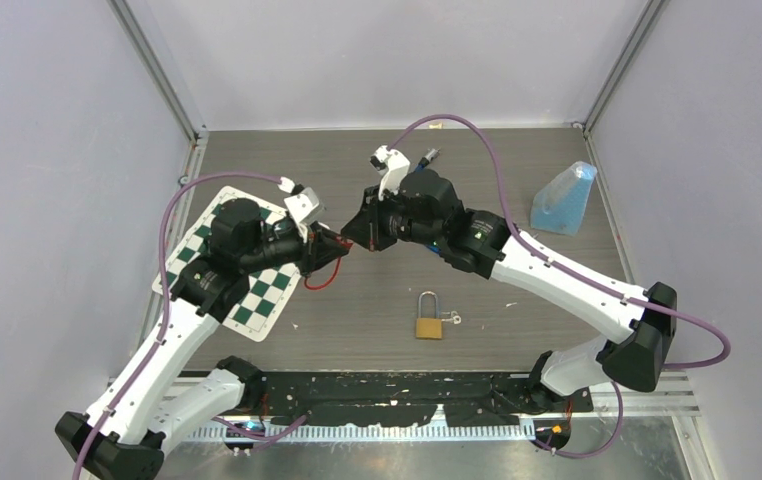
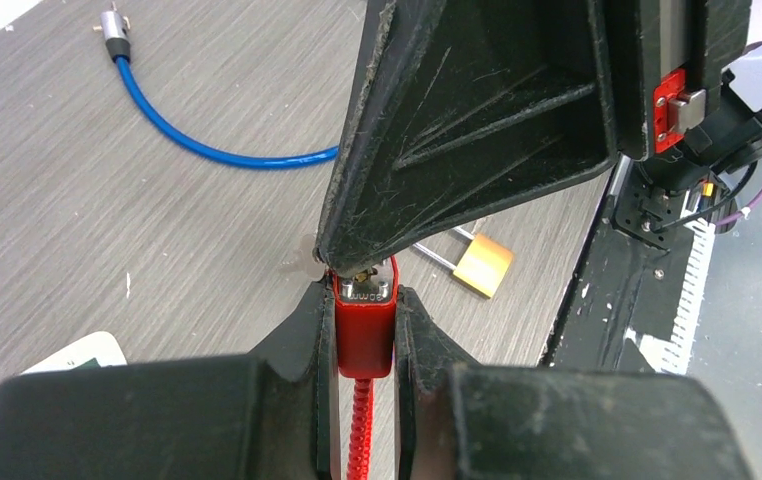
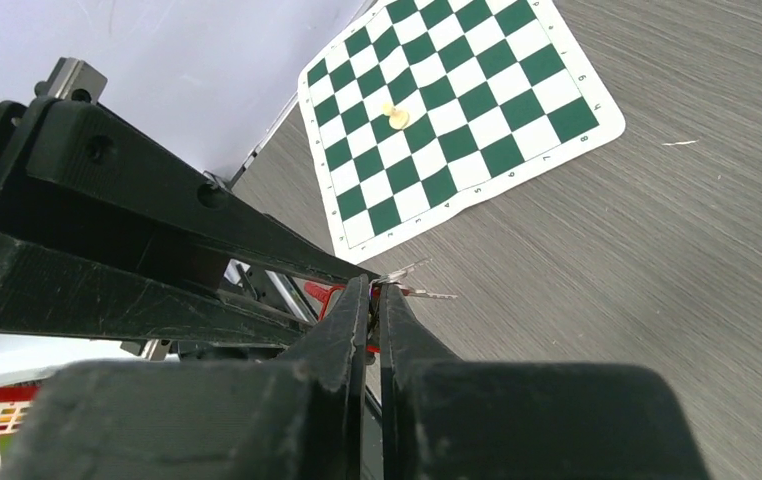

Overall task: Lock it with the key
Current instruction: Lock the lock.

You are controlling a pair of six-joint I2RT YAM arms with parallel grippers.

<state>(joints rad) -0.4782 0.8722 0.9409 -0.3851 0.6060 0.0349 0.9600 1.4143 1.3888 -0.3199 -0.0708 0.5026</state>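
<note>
My left gripper (image 1: 333, 244) is shut on the body of a red cable lock (image 2: 365, 335) and holds it above the table, keyhole end forward. The lock's red cable (image 2: 359, 435) hangs back between the fingers. My right gripper (image 1: 350, 238) meets it tip to tip. It is shut on a small key (image 3: 378, 291) pressed against the lock's silver end face (image 2: 362, 290). Spare silver keys (image 3: 415, 279) stick out beside the tips. In the right wrist view only a sliver of the red lock (image 3: 321, 293) shows behind the fingers.
A brass padlock (image 1: 429, 322) with a small key (image 1: 452, 320) lies on the table in front of the arms. A green-and-white chessboard mat (image 1: 257, 295) with a pale pawn (image 3: 395, 116) lies at the left. A blue cable (image 2: 207, 140) and a blue translucent bag (image 1: 564, 200) lie toward the back.
</note>
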